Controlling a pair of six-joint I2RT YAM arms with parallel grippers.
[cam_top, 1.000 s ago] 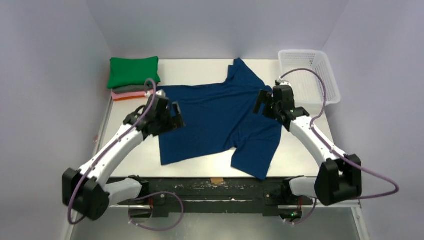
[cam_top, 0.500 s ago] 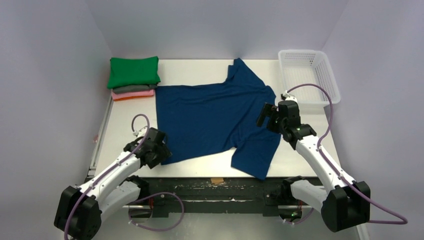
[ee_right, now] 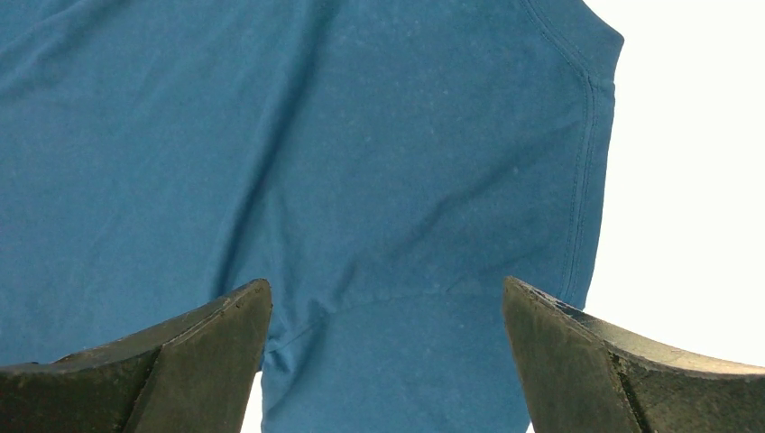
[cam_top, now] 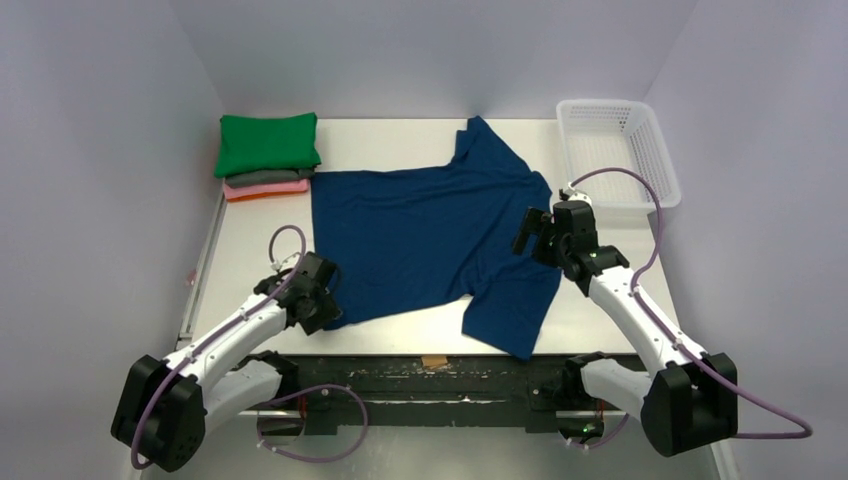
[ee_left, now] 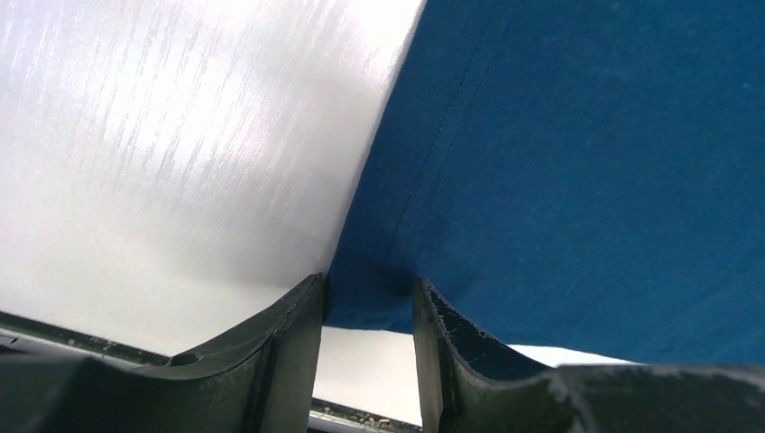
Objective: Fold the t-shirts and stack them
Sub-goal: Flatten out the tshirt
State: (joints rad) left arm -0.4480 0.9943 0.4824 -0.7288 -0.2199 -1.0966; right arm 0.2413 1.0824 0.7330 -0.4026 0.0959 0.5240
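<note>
A dark navy t-shirt (cam_top: 430, 240) lies spread flat mid-table, its hem to the left and one sleeve toward the near edge. My left gripper (cam_top: 322, 310) is low at the shirt's near-left hem corner. In the left wrist view that corner (ee_left: 370, 302) sits between my left gripper's (ee_left: 368, 284) fingers, which are partly closed with a gap still showing. My right gripper (cam_top: 530, 232) hangs wide open over the shirt's right side; in the right wrist view my right gripper (ee_right: 386, 289) straddles the armpit seam (ee_right: 397, 293). Folded green (cam_top: 267, 143), grey (cam_top: 262, 178) and pink-orange (cam_top: 265, 189) t-shirts are stacked at the back left.
A white mesh basket (cam_top: 617, 150) stands at the back right, just beyond my right arm. The table's near edge (cam_top: 430, 350) runs close under the shirt's lower sleeve. Grey walls close in the left, right and back sides.
My left arm swung from the shirt's far-left edge down to its near-left corner, and its jaws narrowed around the cloth. My right gripper shifted slightly nearer and stayed wide.
</note>
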